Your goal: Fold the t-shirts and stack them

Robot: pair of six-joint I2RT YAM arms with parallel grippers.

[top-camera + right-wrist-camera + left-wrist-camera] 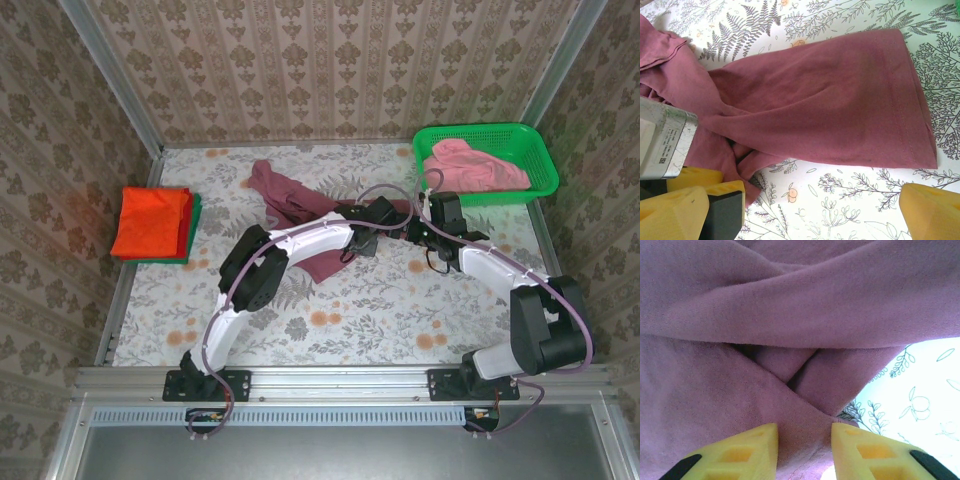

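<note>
The left gripper (804,437) is closing on a bunched fold of the maroon shirt (840,100) mid-table. Because the cloth is twisted over itself there, a pull would likely drag the whole knot rather than spread it, or the fold might slip free. The right gripper (800,210), jaws wide and empty, hangs just beside it, so the two could collide. The table (400,310) offers room on the near side, while farther off the folded stack (150,222) hugs the left edge and the basket (478,129) holding the pink shirt (470,165) takes the far right corner.
</note>
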